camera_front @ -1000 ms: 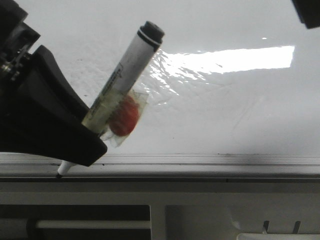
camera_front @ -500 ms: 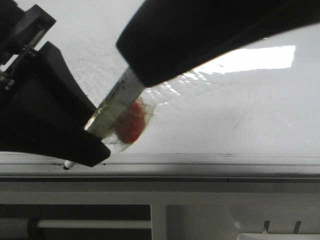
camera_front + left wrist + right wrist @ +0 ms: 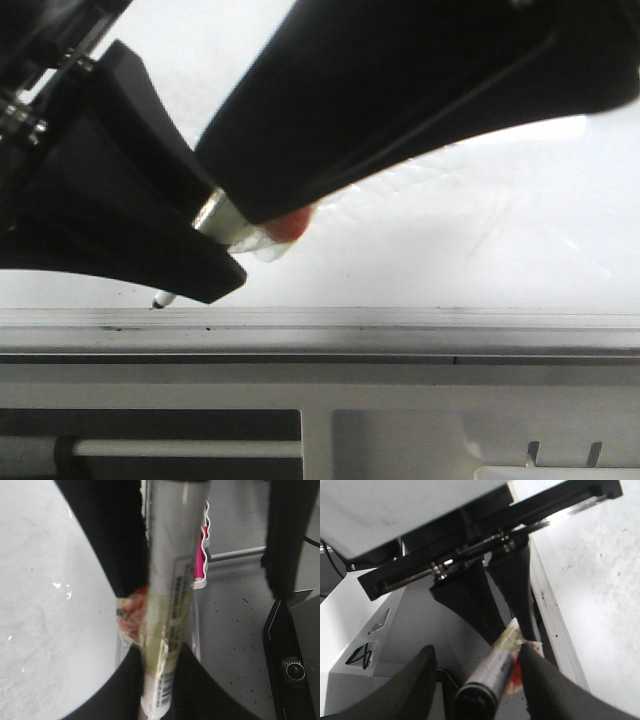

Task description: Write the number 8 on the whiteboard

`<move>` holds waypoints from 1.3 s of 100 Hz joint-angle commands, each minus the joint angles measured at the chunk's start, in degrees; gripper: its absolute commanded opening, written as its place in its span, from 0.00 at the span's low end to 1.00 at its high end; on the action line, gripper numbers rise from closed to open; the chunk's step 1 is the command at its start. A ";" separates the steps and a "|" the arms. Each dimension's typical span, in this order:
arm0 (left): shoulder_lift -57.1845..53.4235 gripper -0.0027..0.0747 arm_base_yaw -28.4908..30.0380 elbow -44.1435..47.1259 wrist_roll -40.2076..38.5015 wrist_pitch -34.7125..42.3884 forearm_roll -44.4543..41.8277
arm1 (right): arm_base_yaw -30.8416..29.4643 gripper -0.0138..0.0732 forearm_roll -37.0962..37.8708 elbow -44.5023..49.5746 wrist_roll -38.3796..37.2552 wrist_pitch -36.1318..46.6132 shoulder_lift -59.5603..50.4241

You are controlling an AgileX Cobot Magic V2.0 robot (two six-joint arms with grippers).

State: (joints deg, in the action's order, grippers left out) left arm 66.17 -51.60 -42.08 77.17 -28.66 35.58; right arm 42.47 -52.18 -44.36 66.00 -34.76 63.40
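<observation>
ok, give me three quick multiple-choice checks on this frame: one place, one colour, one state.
1. Where is the marker tip? A mid-board; B just above the rail edging the whiteboard; C off the board.
2. Colour of the blob taped to the marker? A blue; B green; C red.
3. Left tool? A shut on the marker; B open; C out of view.
B: the tip sits just above the rail. C: the blob shows red in the front view. A: both fingers press the marker's barrel.

Cream panel (image 3: 420, 385) below the board, pink object (image 3: 199, 562) by grey rod (image 3: 237, 554)
</observation>
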 commanded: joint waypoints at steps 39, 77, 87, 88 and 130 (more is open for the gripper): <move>-0.86 0.01 -1.22 -1.95 0.40 2.36 6.06 | 0.00 0.21 -3.28 -2.07 0.59 4.01 -0.66; -0.86 0.01 -1.22 -1.95 -0.34 3.06 6.75 | 0.00 0.11 -3.28 -2.07 0.59 1.73 -0.66; -1.46 0.11 -1.10 -1.95 -1.05 3.96 8.10 | 0.00 0.11 -2.92 -2.07 0.59 1.28 -1.18; -1.57 0.14 -1.10 -1.95 -1.49 4.09 8.23 | 0.00 0.11 -2.94 -2.07 0.59 1.28 -1.44; -17.07 0.64 6.40 1.76 -18.53 7.87 8.90 | 0.00 0.11 25.44 0.50 -21.48 1.38 -16.26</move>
State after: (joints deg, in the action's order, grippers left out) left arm 54.20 -47.65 -40.65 60.98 -23.46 42.23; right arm 42.47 -31.03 -43.49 49.53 -35.61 51.16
